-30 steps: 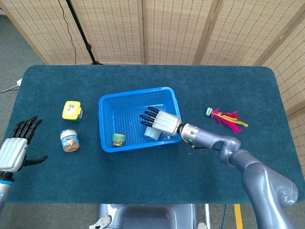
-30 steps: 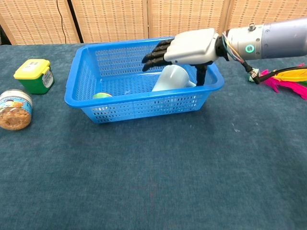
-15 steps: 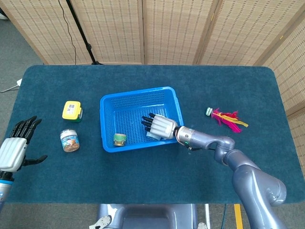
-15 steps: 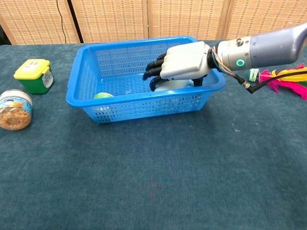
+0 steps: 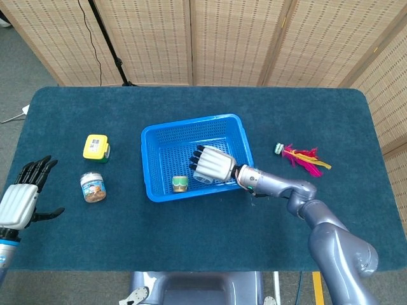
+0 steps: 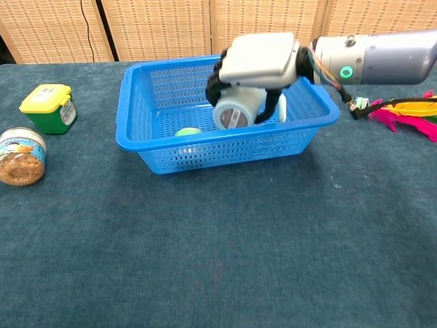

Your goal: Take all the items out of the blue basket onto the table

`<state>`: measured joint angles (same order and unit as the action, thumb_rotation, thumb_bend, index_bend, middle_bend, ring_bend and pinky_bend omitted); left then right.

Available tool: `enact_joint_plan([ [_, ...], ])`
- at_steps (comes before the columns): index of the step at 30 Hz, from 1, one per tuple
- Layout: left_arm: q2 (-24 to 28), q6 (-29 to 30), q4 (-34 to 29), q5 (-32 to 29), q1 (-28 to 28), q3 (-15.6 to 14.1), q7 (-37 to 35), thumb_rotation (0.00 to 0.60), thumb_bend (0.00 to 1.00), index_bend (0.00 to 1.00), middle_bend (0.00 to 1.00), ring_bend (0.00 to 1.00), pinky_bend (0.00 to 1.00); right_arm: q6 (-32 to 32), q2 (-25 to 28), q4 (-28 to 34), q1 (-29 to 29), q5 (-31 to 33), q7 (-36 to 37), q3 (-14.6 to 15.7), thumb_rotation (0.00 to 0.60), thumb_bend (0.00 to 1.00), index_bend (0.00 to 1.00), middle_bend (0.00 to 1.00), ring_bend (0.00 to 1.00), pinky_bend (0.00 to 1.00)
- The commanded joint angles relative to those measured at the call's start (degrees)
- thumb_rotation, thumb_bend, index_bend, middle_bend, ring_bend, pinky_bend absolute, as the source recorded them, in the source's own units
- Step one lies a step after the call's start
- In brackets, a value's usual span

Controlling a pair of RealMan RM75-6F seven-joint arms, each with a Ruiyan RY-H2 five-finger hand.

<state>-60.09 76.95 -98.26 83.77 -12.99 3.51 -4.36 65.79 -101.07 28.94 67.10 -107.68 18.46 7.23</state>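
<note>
The blue basket (image 5: 191, 123) (image 6: 225, 147) stands in the middle of the table. Inside it my right hand (image 5: 213, 164) (image 6: 256, 61) grips a pale blue cup (image 6: 235, 113), held on its side with its bottom toward the chest camera and raised to about rim height. A small green-lidded jar (image 5: 180, 184) (image 6: 188, 132) lies on the basket floor, left of the cup. My left hand (image 5: 19, 200) hovers open at the table's left edge, far from the basket, and shows only in the head view.
A yellow-lidded green box (image 5: 95, 147) (image 6: 48, 106) and a snack jar (image 5: 93, 187) (image 6: 22, 156) stand left of the basket. A pink and yellow feather toy (image 5: 304, 159) (image 6: 406, 109) lies to the right.
My right hand went down into the basket, closed on the cup and raised it. The basket slid to the right, and the small jar moved with it.
</note>
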Motion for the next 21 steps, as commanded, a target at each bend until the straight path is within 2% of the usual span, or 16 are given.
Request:
enact_joint_plan([
  [1, 0.0, 0.0, -0.2, 0.3, 0.0, -0.2, 0.1, 0.600, 0.00, 0.00, 0.00, 0.00, 0.00, 4.4, 3.5, 2.7, -0.2, 1.6, -2.0, -2.5, 0.600, 0.61, 0.65, 0.45, 0.36, 0.53],
  [6, 0.0, 0.2, -0.4, 1.3, 0.1, -0.6, 0.3, 0.600, 0.00, 0.00, 0.00, 0.00, 0.00, 6.4, 10.3, 8.1, -2.0, 5.5, -5.5, -6.0, 0.600, 0.61, 0.65, 0.45, 0.36, 0.53],
  [10, 0.1, 0.4, -0.6, 2.0, 0.2, -1.0, 0.1, 0.600, 0.00, 0.00, 0.00, 0.00, 0.00, 4.3, 15.3, 11.3, -5.0, 10.2, -8.3, -8.1, 0.600, 0.61, 0.65, 0.45, 0.36, 0.53],
  [15, 0.2, 0.7, -0.8, 2.8, 0.2, -1.2, 0.2, 0.600, 0.00, 0.00, 0.00, 0.00, 0.00, -2.9, 18.8, 12.1, -9.6, 16.6, -9.1, -8.7, 0.600, 0.61, 0.65, 0.45, 0.36, 0.53],
  [21, 0.0, 1.0, -1.3, 3.4, 0.3, -1.5, 1.1, 0.600, 0.00, 0.00, 0.00, 0.00, 0.00, -13.2, 17.2, 9.4, -13.7, 22.4, -6.3, -8.4, 0.600, 0.61, 0.64, 0.45, 0.36, 0.52],
])
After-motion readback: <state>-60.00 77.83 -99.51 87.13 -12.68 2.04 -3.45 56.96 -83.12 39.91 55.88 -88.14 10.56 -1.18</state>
